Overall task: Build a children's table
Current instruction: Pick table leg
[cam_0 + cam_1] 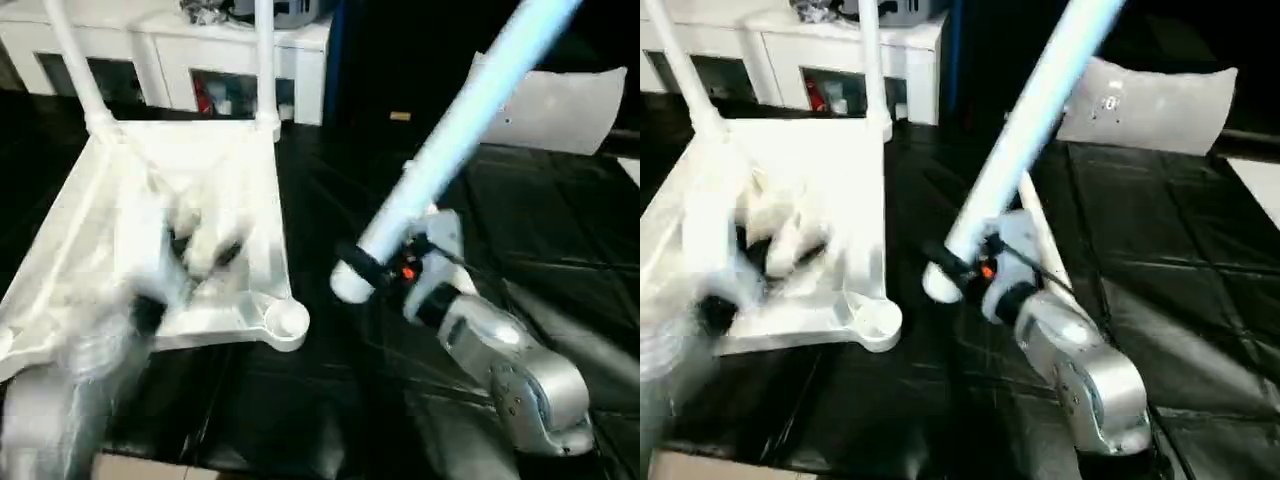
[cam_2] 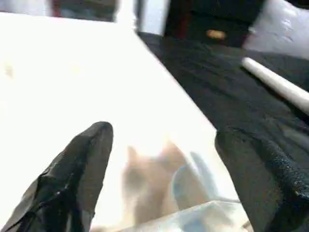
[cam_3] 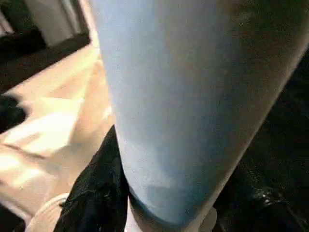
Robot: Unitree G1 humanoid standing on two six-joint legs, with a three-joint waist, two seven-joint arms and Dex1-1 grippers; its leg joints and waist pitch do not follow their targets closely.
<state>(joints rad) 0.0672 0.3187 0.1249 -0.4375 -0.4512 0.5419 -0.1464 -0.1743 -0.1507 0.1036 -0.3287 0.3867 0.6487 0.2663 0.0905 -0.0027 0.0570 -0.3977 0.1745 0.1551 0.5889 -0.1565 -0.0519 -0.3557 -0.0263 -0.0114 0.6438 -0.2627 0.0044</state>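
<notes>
My right hand [image 1: 385, 268] is clamped on a white leg [image 1: 470, 120] near its blunt lower end, at centre frame; the leg slants up toward the upper right corner. My left hand [image 2: 164, 164] has its fingers [image 2: 79, 166] spread apart above the table top [image 1: 215, 180], which lies ribbed side up on the black floor [image 1: 540, 200] at left of frame. Two legs [image 1: 265, 60] already stand in its far corner sockets. The near corner socket [image 1: 287, 320] is empty. Another leg [image 1: 1040, 240] lies on the floor behind my right hand. A white cabinet [image 1: 160, 55] runs along the upper left.
</notes>
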